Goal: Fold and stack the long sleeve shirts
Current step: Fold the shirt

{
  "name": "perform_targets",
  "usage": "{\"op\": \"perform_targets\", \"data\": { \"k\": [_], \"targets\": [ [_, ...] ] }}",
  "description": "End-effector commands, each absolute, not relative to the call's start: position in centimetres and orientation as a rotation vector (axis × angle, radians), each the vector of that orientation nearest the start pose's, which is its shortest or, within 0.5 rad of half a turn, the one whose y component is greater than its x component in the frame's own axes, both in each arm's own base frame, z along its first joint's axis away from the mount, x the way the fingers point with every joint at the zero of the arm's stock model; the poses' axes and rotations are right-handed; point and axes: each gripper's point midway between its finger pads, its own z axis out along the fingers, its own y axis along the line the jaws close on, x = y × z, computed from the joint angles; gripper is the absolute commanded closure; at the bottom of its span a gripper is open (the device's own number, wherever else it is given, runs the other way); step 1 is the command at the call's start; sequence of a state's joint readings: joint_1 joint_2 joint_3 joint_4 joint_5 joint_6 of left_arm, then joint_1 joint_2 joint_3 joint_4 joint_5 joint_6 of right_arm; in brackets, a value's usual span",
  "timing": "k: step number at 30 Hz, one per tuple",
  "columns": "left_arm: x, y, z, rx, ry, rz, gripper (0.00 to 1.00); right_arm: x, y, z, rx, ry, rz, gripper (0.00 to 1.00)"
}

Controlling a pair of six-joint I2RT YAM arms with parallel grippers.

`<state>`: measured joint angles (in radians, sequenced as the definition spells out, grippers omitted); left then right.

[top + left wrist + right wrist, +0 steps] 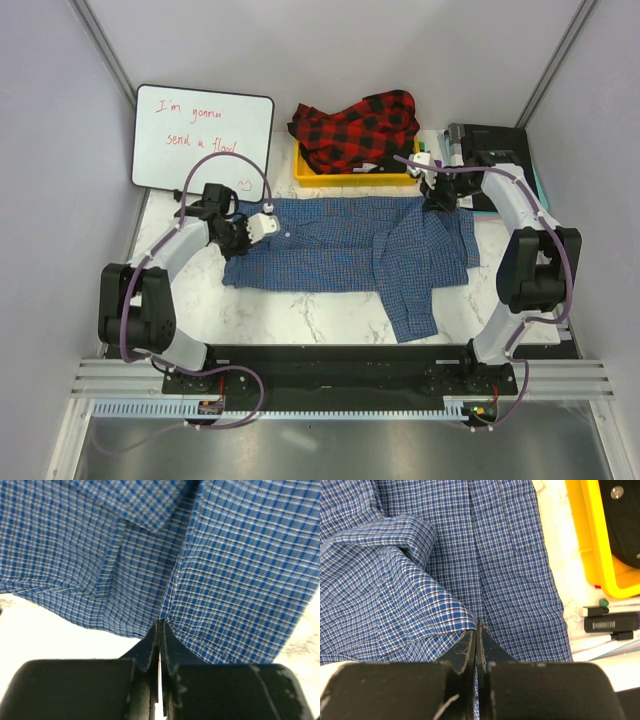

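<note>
The blue shirt [350, 250] lies spread across the middle of the surface [300, 315]. Its body runs left to right, and one sleeve trails toward the near edge, right of centre. The cloth is mostly flat, with folds and overlapping layers in its right half.

The left end effector [270, 226] sits at the middle of the shirt's left edge. In its wrist view it [160, 630] is closed tight, with a ridge of blue check cloth pinched between the tips. The right end effector [437, 195] sits at the far-right edge of the shirt. It [476, 630] is closed on a fold of the same cloth.

Just beyond the blue shirt stands a yellow bin [345, 178]. It holds the red shirt [355, 130], bunched in a heap that rises above the rim and spills over the far and left sides. In the right wrist view a black part [620, 525] shows at the bin's [585, 535] wall; whether it lies inside I cannot tell.

A marker [611, 623] lies right of the bin. A whiteboard [200, 135] with red writing rests at the far left.
</note>
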<state>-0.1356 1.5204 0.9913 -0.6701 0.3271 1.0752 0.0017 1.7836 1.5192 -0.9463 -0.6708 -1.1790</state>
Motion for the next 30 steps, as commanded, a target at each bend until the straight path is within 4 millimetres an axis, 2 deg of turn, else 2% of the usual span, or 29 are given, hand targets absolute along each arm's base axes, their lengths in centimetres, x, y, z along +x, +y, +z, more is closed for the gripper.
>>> {"op": "perform_targets", "data": {
  "k": [1, 6, 8, 11, 13, 14, 18, 23, 30],
  "targets": [
    [28.9, -7.5, 7.5, 1.661, 2.056, -0.264, 0.98, 39.7, 8.6, 14.9, -1.504, 1.910, 0.446, 1.00],
    [24.6, -6.7, 5.4, 1.747, 2.100, -0.319, 0.98, 37.6, 8.6, 14.4, -1.543, 1.919, 0.473, 1.00],
    [24.2, -6.6, 5.2, 1.738, 2.114, -0.318, 0.98, 37.1, 8.7, 14.2, -1.548, 1.920, 0.478, 1.00],
    [25.7, -6.5, 5.0, 1.663, 2.155, -0.285, 0.98, 37.3, 8.8, 13.6, -1.548, 1.932, 0.485, 1.00],
    [27.5, -6.6, 5.7, 1.629, 2.148, -0.250, 0.98, 37.7, 9.2, 13.1, -1.541, 1.943, 0.501, 1.00],
    [27.9, -6.7, 5.3, 1.614, 2.170, -0.265, 0.98, 38.0, 9.4, 13.1, -1.537, 1.942, 0.498, 1.00],
    [29.7, -7.0, 6.2, 1.604, 2.147, -0.247, 0.98, 38.8, 9.5, 12.9, -1.532, 1.955, 0.491, 1.00],
    [31.0, -7.1, 7.3, 1.612, 2.108, -0.212, 0.98, 38.6, 9.1, 12.6, -1.560, 1.962, 0.458, 1.00],
    [31.6, -6.9, 6.1, 1.626, 2.137, -0.211, 0.98, 37.8, 8.4, 11.3, -1.581, 2.001, 0.445, 1.00]
  ]
}}
